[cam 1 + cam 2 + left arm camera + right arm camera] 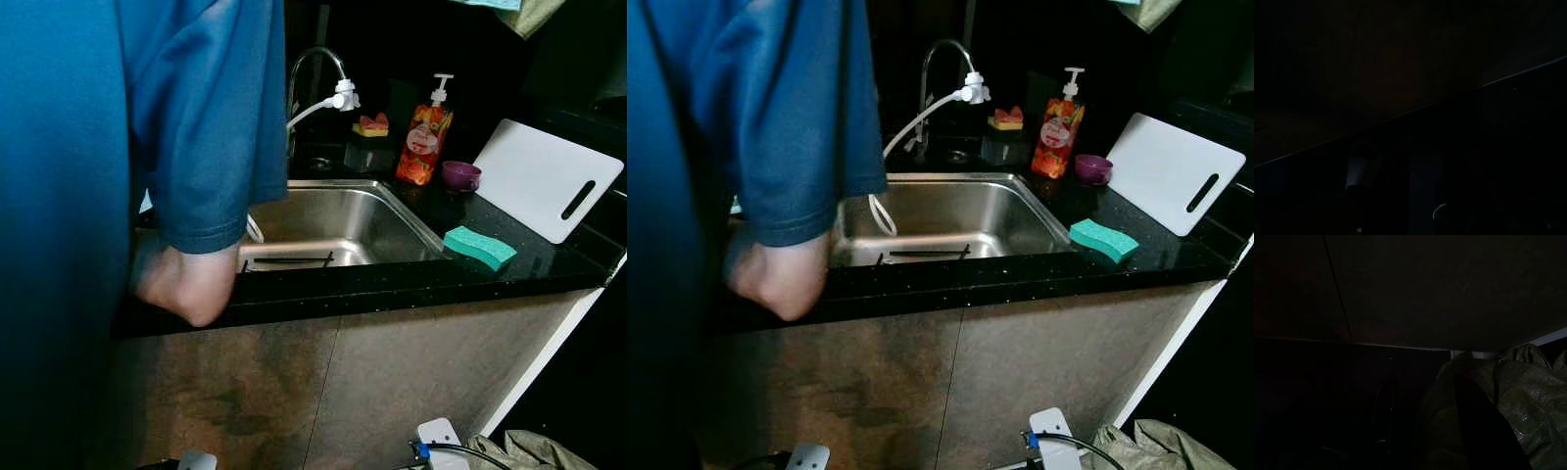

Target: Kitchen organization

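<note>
We were pre-grasp: person blocked sink; sponge likely next (both grippers' state: can't tell, arms idle).

Both arms hang low and idle, their wrist views dark.

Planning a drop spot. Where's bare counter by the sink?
Free: the black counter strip between green sponge and white cutting board. Crowded: the back corner with soap bottle, purple bowl. A person's elbow blocks the sink's left side.
</note>
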{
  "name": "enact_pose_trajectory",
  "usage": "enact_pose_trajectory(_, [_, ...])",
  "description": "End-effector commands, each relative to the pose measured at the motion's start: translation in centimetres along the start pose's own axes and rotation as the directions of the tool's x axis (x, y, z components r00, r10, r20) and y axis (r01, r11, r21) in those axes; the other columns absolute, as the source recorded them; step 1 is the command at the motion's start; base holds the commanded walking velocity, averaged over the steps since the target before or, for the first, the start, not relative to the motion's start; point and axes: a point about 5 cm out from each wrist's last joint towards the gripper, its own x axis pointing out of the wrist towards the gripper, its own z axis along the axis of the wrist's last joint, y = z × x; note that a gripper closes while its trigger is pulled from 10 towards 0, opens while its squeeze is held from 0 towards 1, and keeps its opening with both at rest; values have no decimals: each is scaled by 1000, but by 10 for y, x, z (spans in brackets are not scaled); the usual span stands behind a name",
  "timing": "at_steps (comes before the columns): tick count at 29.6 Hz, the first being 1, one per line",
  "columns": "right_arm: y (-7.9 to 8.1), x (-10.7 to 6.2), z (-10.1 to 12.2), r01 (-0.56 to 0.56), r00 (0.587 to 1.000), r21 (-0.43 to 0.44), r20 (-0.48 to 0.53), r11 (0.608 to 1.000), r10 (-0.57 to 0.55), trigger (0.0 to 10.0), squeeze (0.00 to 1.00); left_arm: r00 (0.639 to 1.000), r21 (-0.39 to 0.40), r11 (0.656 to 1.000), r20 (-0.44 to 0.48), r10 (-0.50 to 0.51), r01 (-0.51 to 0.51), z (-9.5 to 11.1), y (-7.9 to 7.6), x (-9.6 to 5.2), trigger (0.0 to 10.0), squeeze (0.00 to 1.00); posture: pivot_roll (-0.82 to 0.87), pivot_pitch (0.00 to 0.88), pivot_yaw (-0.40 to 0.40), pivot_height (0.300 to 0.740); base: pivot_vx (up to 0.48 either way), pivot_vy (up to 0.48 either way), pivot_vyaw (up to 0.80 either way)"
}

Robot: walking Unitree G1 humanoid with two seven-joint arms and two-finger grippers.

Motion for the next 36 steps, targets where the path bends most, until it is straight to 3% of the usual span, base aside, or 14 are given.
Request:
enact_pose_trajectory(1, [-3,-2,-6,12,1000,6,-26,1000,-12,10000,0,1000,-3,1000,-10,0,0,-4,-1,-2,10000,0,-25,62,-128,740,0,0,0])
enact_pose_trajectory(36, [-4,-1,-5,17,1000,11,-25,1000,-17,10000,0,1000,-5,1000,-5,-1,1,-2,-2,-1,10000,0,-27,64,-128,740,0,0,0])
